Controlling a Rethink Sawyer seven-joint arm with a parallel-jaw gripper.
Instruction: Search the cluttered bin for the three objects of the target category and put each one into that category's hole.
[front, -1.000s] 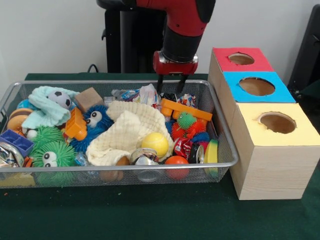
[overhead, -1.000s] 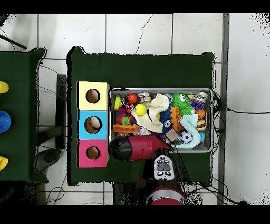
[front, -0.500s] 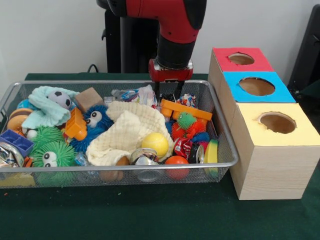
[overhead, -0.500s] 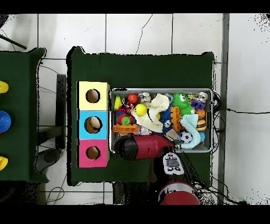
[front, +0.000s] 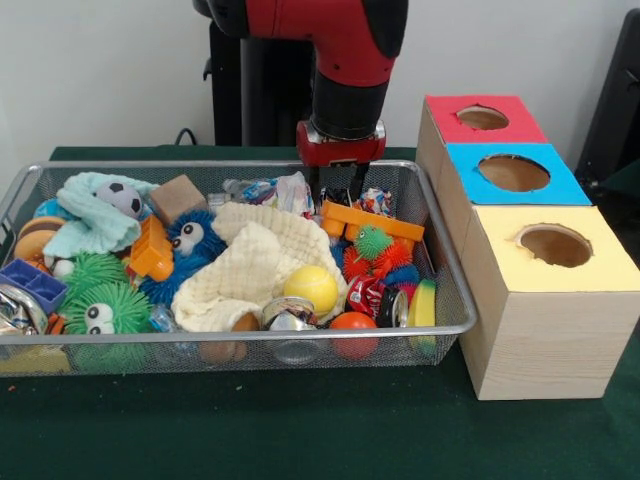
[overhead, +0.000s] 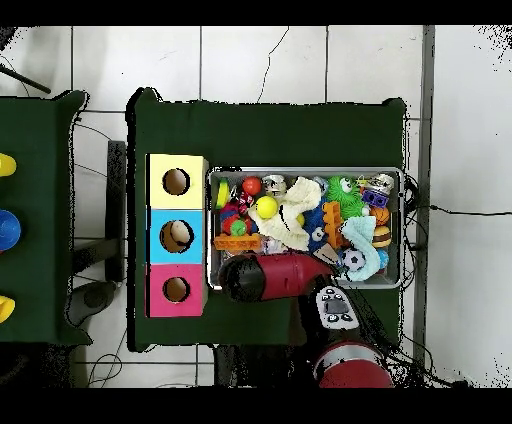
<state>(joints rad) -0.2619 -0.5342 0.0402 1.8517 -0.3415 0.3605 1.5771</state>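
The wire mesh bin (front: 240, 335) is packed with toys and scraps. My gripper (front: 334, 190) hangs at its far right end, open, its tips just behind the orange plastic block (front: 372, 220) and beside a crumpled wrapper (front: 296, 188). A black wrapper shows between the fingers. A green spiky ball (front: 372, 240), a red spiky ball (front: 391, 258), a yellow ball (front: 311, 286) and an orange ball (front: 352, 322) lie in front of it. The wooden box (front: 540, 330) has a red hole (front: 482, 117), a blue hole (front: 513, 172) and a yellow hole (front: 555, 245). In the overhead view the arm (overhead: 265, 278) hides the gripper.
A cream cloth (front: 255, 262) covers the bin's middle. A blue fuzzy toy (front: 190, 240), green fuzzy toys (front: 100, 310), a small soccer ball (front: 121, 197), a wooden cube (front: 178, 195) and a red can (front: 365, 294) lie around it. Something sits inside the blue hole (overhead: 178, 235).
The gripper has shifted a little to the left in the front view and dropped slightly toward the bin's back corner. Nothing in the bin has moved.
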